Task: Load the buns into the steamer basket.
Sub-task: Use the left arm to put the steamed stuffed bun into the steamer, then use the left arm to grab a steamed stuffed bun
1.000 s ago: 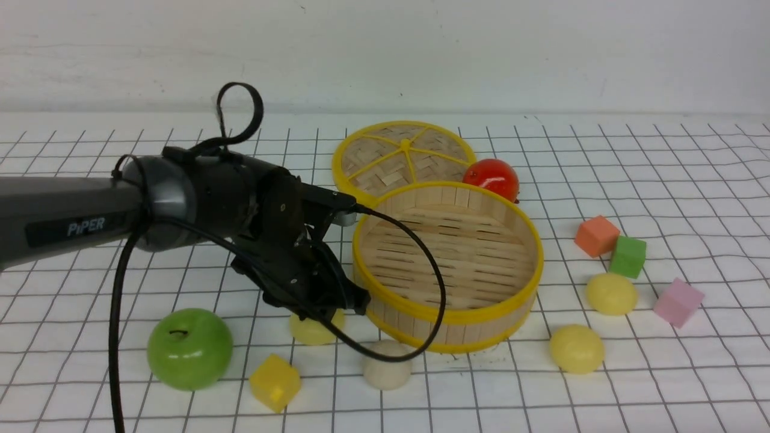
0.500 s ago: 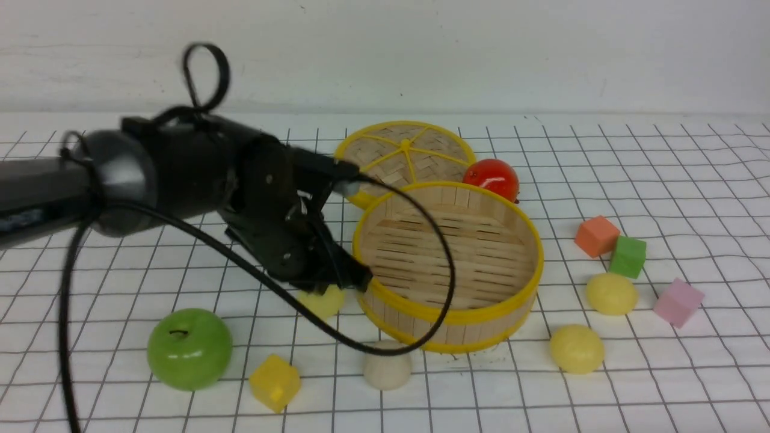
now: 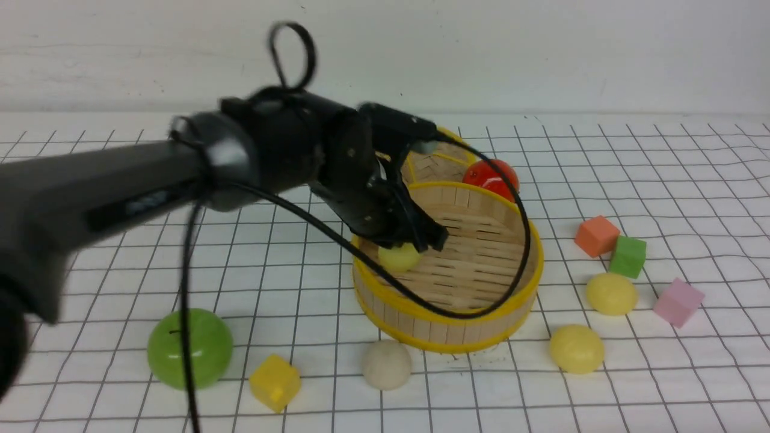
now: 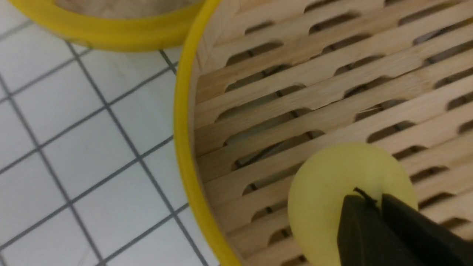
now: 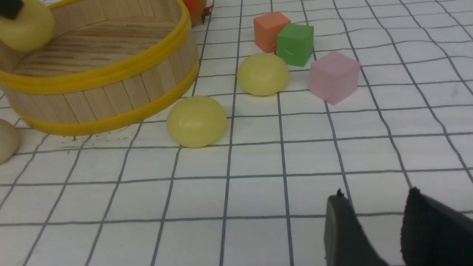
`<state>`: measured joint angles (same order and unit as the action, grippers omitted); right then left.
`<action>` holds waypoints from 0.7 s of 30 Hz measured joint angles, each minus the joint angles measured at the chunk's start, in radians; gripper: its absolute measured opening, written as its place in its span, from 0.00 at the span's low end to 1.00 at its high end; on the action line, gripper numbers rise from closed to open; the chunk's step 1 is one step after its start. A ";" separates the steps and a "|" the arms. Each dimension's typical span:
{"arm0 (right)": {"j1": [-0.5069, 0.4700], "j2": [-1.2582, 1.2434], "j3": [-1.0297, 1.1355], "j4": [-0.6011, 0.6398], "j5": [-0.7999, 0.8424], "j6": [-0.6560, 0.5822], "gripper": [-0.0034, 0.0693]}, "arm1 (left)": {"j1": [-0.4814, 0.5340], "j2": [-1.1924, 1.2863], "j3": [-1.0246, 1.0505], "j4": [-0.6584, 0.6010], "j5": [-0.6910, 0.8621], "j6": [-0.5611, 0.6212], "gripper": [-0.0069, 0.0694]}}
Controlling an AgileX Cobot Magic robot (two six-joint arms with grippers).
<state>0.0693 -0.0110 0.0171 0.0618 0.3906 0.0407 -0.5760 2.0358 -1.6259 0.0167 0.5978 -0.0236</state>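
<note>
**Carry over the basket.** The left gripper (image 3: 421,242) hangs above the steamer basket (image 3: 458,314) at mid-table (image 3: 674,180). Its jaws are clamped on the held bun (image 3: 397,258), just inside the wall that faces the table's left edge. This bun is held clear of the slatted floor.

The pinch looks narrow, so the smooth dome may squirt free. Released this close to the rim, it could strike the yellow band and roll out. The arm's cable (image 3: 457,310) sags across the near rim and could snag and drag the basket.

Three buns lie outside:
- the off-white bun (image 3: 387,364), toward the near edge;
- the nearer yellow bun (image 3: 576,349), on the basket's right;
- the farther yellow bun (image 3: 611,293), also on the right, close to the green cube (image 3: 627,256) and the pink cube (image 3: 678,302), which crowd an approach.

The lid (image 3: 433,168) and the tomato (image 3: 493,177) stand behind the basket. The right gripper (image 5: 384,225) hovers low toward the near right corner, jaws apart and empty.
</note>
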 joint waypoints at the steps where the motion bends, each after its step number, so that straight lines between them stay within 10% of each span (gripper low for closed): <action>1: 0.000 0.000 0.000 0.000 0.000 0.000 0.38 | 0.000 0.024 -0.015 0.006 0.006 0.000 0.14; 13: 0.000 0.000 0.000 0.000 0.000 0.000 0.38 | 0.001 -0.096 -0.074 -0.017 0.211 -0.051 0.74; 16: 0.000 0.000 0.000 0.000 0.000 0.000 0.38 | -0.001 -0.181 -0.045 -0.047 0.275 -0.065 0.73; 21: 0.000 0.000 0.000 0.000 0.000 0.000 0.38 | -0.069 -0.335 0.212 -0.072 0.295 -0.073 0.42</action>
<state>0.0693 -0.0110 0.0171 0.0618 0.3906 0.0407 -0.6452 1.7008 -1.4134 -0.0549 0.8929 -0.0963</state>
